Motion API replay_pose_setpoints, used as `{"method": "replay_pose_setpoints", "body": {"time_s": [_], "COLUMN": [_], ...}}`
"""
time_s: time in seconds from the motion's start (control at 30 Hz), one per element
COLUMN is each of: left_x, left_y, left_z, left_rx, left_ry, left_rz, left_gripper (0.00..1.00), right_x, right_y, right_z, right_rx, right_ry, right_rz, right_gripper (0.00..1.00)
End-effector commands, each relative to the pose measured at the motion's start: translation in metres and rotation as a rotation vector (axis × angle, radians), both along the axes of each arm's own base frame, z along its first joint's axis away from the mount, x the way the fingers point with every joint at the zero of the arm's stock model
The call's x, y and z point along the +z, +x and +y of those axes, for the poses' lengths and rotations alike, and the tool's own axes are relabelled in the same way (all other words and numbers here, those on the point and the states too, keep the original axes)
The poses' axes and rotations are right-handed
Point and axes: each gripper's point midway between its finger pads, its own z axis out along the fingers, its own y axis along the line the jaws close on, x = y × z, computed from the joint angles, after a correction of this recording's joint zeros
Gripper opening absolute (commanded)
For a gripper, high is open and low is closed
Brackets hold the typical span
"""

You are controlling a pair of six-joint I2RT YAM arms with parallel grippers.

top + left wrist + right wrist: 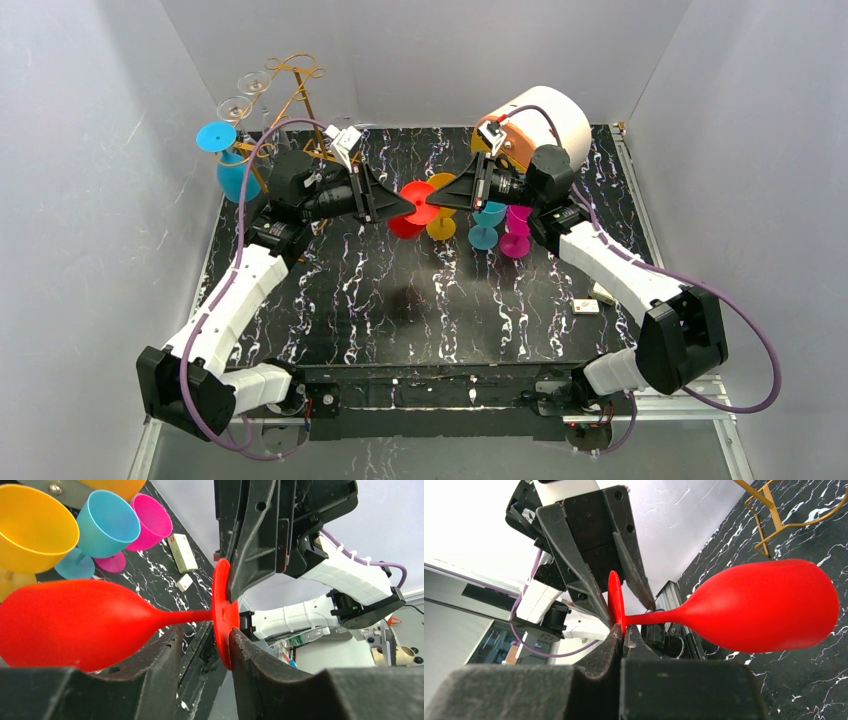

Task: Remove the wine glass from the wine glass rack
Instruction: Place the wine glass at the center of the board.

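Note:
A red wine glass [412, 210] hangs upside down above the table between my two grippers. My right gripper [623, 630] is shut on the rim of its round foot [614, 597]; the bowl [769, 605] points down. My left gripper [202, 637] is open around the same foot [223, 612]: one finger [260, 670] touches the disc and the other stands apart beside the stem. The gold wire wine glass rack [292, 95] stands at the back left. Clear glasses [245, 95] hang on it and a blue glass [222, 150] sits at its left.
Yellow [441, 218], teal [487, 225] and pink [517, 233] glasses stand mid-table, just behind the grippers. A large white cylinder [548, 118] lies at the back right. Two small boxes [590, 303] lie near the right arm. Grey walls close in both sides.

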Motion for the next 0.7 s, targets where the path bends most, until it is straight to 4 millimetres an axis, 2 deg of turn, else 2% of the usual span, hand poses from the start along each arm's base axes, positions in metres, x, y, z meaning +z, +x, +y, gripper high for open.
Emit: {"method": "replay_pose_setpoints", "body": {"time_s": [0.0,0.2,0.3,0.43,0.53,0.67], "left_x": [0.006,0.011,0.008,0.008,0.008,0.006], "left_y": [-0.022,-0.027,-0.029,-0.033,-0.031,-0.026], "left_z": [0.001,-0.003,-0.008,-0.011,-0.010,-0.010], "left_rx": [-0.061,-0.092,-0.119,-0.139,-0.122,-0.112], "left_ry": [0.012,-0.002,-0.003,-0.003,0.002,0.010], "left_rz": [0.022,0.044,0.063,0.063,0.051,0.031], "left_gripper": [0.35,0.25,0.14,0.12,0.05,0.00], "right_x": [0.024,0.024,0.022,0.020,0.021,0.021], "right_y": [0.000,0.001,-0.001,-0.001,-0.002,-0.006], "right_z": [-0.002,0.003,0.005,0.005,0.004,0.003], "right_rx": [-0.035,-0.054,-0.048,-0.054,-0.053,-0.038], "right_ry": [0.027,-0.013,-0.022,-0.034,-0.037,-0.036], "right_rz": [-0.090,-0.121,-0.134,-0.139,-0.151,-0.168], "right_gripper": [0.01,0.01,0.01,0.01,0.01,0.01]}}
